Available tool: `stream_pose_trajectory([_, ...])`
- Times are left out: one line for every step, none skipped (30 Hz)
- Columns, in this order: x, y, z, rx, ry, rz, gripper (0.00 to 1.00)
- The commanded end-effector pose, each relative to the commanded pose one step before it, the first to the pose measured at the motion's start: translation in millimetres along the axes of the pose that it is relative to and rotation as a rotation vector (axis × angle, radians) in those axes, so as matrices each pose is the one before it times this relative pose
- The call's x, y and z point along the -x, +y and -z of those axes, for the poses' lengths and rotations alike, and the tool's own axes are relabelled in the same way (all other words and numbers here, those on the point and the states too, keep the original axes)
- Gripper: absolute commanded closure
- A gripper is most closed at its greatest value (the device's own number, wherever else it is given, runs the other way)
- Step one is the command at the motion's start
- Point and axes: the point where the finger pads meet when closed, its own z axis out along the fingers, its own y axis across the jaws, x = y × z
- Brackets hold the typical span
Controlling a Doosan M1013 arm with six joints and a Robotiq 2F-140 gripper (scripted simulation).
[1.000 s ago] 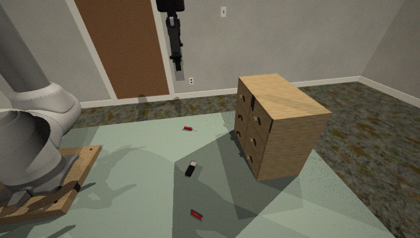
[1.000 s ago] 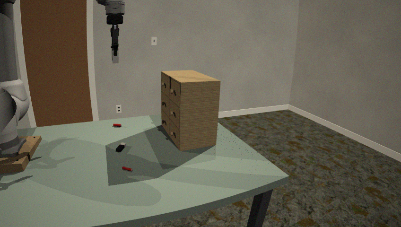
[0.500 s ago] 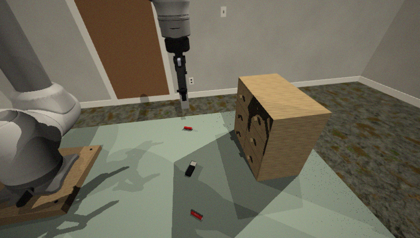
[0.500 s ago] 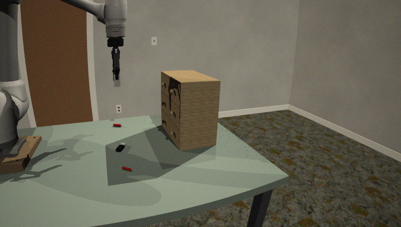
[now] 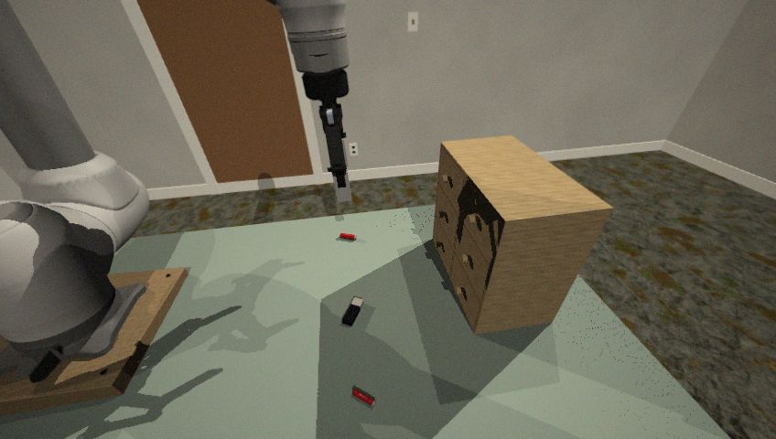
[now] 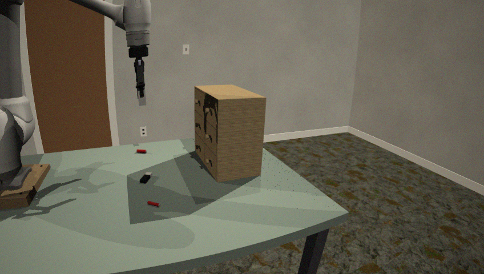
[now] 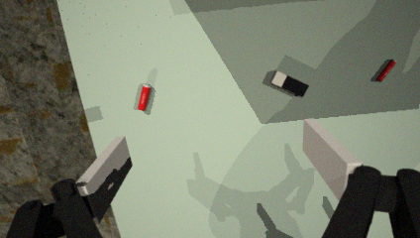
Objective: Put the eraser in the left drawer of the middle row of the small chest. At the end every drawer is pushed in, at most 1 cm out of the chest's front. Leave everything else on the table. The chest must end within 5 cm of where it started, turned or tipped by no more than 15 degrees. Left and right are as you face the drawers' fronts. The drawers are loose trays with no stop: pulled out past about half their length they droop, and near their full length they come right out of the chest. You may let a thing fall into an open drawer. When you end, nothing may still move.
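Observation:
The eraser is a small black block with a white end. It lies flat on the pale green table in front of the small wooden chest. The chest's drawers all look pushed in, their knobbed fronts partly in shadow. My gripper is open and empty. It points down, high above the far part of the table, well away from the eraser and the chest.
Two small red cylinders lie on the table: one near the far edge under the gripper, one nearer the front. The arm's wooden base plate sits at the left.

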Motion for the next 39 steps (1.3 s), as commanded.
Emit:
stream_pose_trajectory([-1.61, 0.01, -1.68, -0.00018, 0.02047, -0.00001, 0.0])
stream_pose_trajectory([-0.68, 0.0, -0.78, 0.00001, 0.00864, -0.00001, 0.0])
stream_pose_trajectory([-0.74, 0.0, -0.83, 0.0, 0.00941, 0.0, 0.0])
stream_pose_trajectory([-0.78, 0.0, -0.88, -0.00001, 0.01019, 0.0, 0.0])
stream_pose_trajectory([-0.83, 0.0, -0.92, -0.00002, 0.01099, 0.00001, 0.0])
stream_pose_trajectory([-0.88, 0.0, -1.08, 0.00002, 0.01159, -0.00001, 0.0])
stream_pose_trajectory([-0.92, 0.0, -1.15, 0.00001, 0.01237, -0.00001, 0.0])
stream_pose_trajectory([0.0, 0.0, 0.0, 0.0, 0.0, 0.0, 0.0])
stream_pose_trajectory([0.0, 0.0, 0.0, 0.0, 0.0, 0.0, 0.0])
stream_pose_trajectory([-0.96, 0.0, -1.19, -0.00001, 0.01319, 0.0, 0.0])
stream_pose_trajectory([-1.0, 0.0, -1.23, -0.00002, 0.014, 0.00001, 0.0])
stream_pose_trajectory([-1.04, 0.01, -1.43, 0.00003, 0.01456, -0.00002, 0.0])
stream_pose_trajectory([-1.07, 0.0, -1.46, 0.0, 0.01538, 0.0, 0.0])
stream_pose_trajectory([-1.09, -0.01, -1.47, -0.00003, 0.01622, 0.00002, 0.0])
stream_pose_trajectory([-1.12, 0.01, -1.68, 0.00004, 0.01673, -0.00002, 0.0])
stream_pose_trajectory([-1.13, 0.0, -1.71, 0.0, 0.01752, 0.0, 0.0])
stream_pose_trajectory([-1.14, -0.01, -1.73, -0.00004, 0.0183, 0.00002, 0.0])
stream_pose_trajectory([-1.16, 0.01, -1.95, 0.00005, 0.01875, -0.00002, 0.0])
stream_pose_trajectory([-1.15, -0.01, -1.93, -0.00002, 0.01955, 0.00001, 0.0])
stream_pose_trajectory([-1.16, 0.0, -2.07, 0.00002, 0.0201, -0.00001, 0.0])
stream_pose_trajectory([-1.15, 0.0, -2.15, 0.00001, 0.02069, -0.00001, 0.0])
stream_pose_trajectory([-1.12, -0.01, -2.17, -0.00004, 0.02135, 0.00001, 0.0])
stream_pose_trajectory([-1.12, 0.01, -2.36, 0.00006, 0.02173, -0.00002, 0.0])
stream_pose_trajectory([-1.07, -0.02, -2.28, -0.00009, 0.02247, 0.00004, 0.0])
stream_pose_trajectory([0.0, 0.0, 0.0, 0.0, 0.0, 0.0, 0.0])
stream_pose_trajectory([0.0, 0.0, 0.0, 0.0, 0.0, 0.0, 0.0])
stream_pose_trajectory([-1.07, 0.03, -2.55, 0.00012, 0.02269, -0.00004, 0.0])
stream_pose_trajectory([-1.01, -0.03, -2.45, -0.0001, 0.02339, 0.00003, 0.0])
stream_pose_trajectory([-0.99, 0.04, -2.68, 0.00013, 0.0236, -0.00004, 0.0])
stream_pose_trajectory([-0.92, -0.03, -2.59, -0.00011, 0.0242, 0.00003, 0.0])
stream_pose_trajectory([-0.89, 0.05, -2.8, 0.00017, 0.02438, -0.00005, 0.0])
stream_pose_trajectory([-0.81, -0.05, -2.7, -0.00016, 0.02491, 0.00004, 0.0])
stream_pose_trajectory([-0.78, 0.08, -2.93, 0.00025, 0.02503, -0.00006, 0.0])
stream_pose_trajectory([-0.68, -0.08, -2.78, -0.00027, 0.02552, 0.00006, 0.0])
stream_pose_trajectory([-0.66, 0.14, -3.05, 0.00044, 0.02557, -0.00009, 0.0])
stream_pose_trajectory([-0.54, -0.13, -2.85, -0.00044, 0.02601, 0.00008, 0.0])
stream_pose_trajectory([-0.53, 0.25, -3.15, 0.00076, 0.02608, -0.00013, 0.0])
stream_pose_trajectory([-0.39, -0.09, -2.91, -0.00032, 0.02597, 0.00004, 0.0])
stream_pose_trajectory([-0.36, 0.37, -2.88, 0.00119, 0.02398, -0.00014, 0.0])
